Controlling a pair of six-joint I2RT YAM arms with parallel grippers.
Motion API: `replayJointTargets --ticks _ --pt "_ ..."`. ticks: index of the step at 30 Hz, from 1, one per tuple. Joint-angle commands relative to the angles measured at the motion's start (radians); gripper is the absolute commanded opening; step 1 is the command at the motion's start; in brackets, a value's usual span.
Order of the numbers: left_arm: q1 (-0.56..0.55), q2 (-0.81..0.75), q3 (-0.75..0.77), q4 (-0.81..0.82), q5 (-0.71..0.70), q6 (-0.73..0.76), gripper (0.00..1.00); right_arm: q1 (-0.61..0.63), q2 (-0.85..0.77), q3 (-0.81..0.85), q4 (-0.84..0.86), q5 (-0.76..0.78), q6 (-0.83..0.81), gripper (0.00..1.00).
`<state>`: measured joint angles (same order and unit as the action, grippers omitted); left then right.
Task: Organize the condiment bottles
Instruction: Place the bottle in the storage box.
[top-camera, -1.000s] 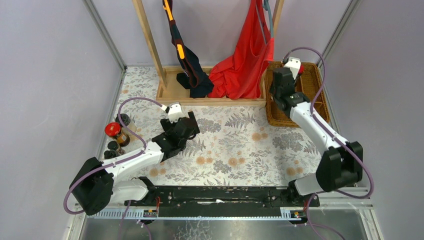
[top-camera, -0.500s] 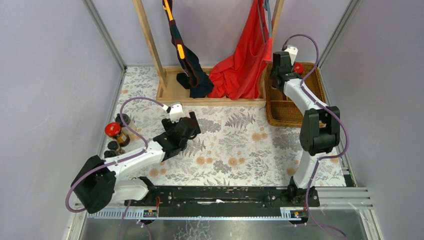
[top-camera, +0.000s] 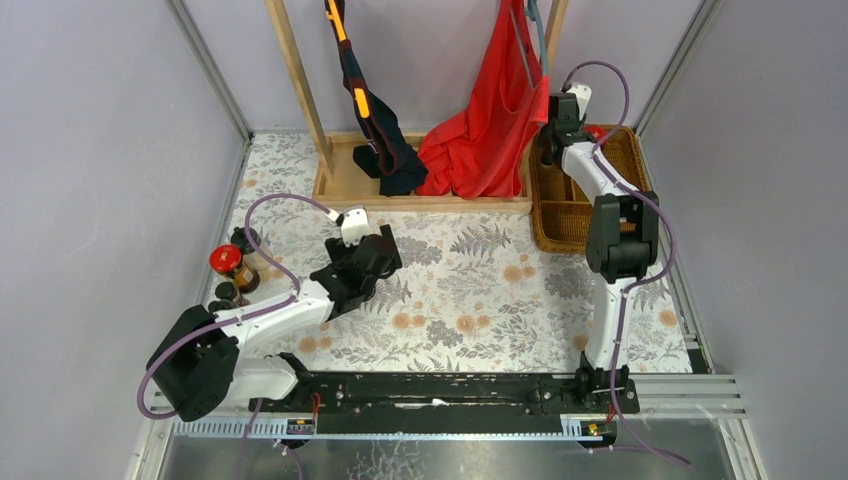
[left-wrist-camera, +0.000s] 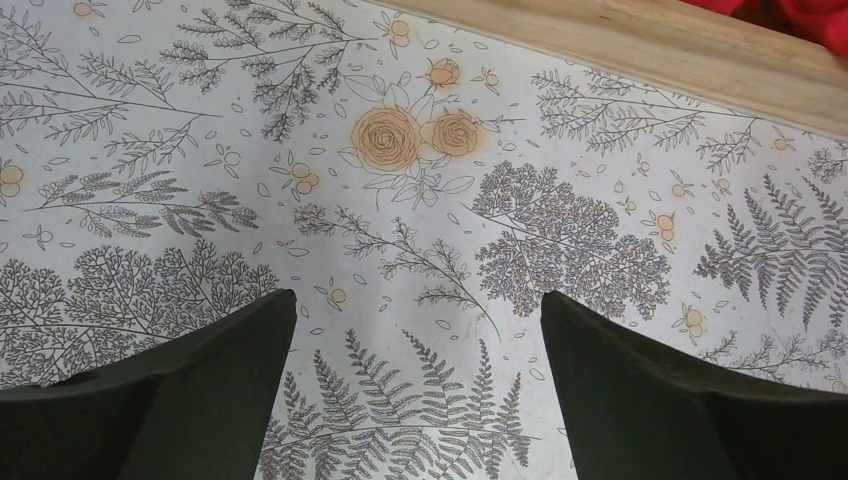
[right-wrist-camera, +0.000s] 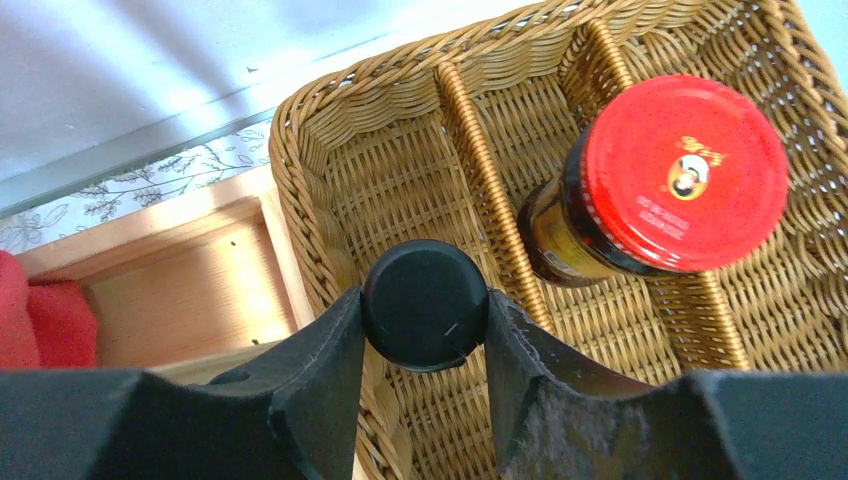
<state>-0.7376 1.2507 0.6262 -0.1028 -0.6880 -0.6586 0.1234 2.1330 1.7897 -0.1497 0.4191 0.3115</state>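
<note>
Quick status from my remote seat. The biggest thing in shot is the table with its floral cloth (top-camera: 470, 290). At the far edge of the table stands a wooden rack (top-camera: 350, 185). A red garment (top-camera: 490, 120) and a dark garment with orange stripes (top-camera: 385, 150) hang on it. To the right of the rack, in the far right corner, sits the wicker basket (right-wrist-camera: 330, 110), split up by woven dividers.

The right arm is stretched all the way out to that basket. The right gripper (right-wrist-camera: 423, 300) is pinched onto a black-capped bottle (right-wrist-camera: 425, 290), with a finger pressed against each side of the cap. The bottle is over the compartment nearest the rack. The cap hides the body, so I can't tell if it's the dark or the pale kind, or whether it's touching the basket floor.

The left gripper (left-wrist-camera: 415, 300) hangs over bare cloth near the middle of the table. Its fingers are spread wide and hold nothing.

One red-lidded jar (right-wrist-camera: 685, 170) stands upright in the basket, one divider over from the held bottle. A second red-lidded jar (top-camera: 225, 260) is way over at the table's left edge. A few small black-capped bottles (top-camera: 227, 292) are bunched right beside it, but I can't count them properly from the overhead view.
</note>
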Motion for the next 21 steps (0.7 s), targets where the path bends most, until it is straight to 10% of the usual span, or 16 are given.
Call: replayJointTargets --ticks 1,21 --pt "0.011 0.003 0.021 0.053 -0.002 0.01 0.92 0.004 0.044 0.085 0.002 0.001 -0.025 0.0" --pt "0.018 -0.002 0.015 0.058 0.006 0.005 0.92 0.004 0.09 0.059 0.01 0.031 -0.076 0.0"
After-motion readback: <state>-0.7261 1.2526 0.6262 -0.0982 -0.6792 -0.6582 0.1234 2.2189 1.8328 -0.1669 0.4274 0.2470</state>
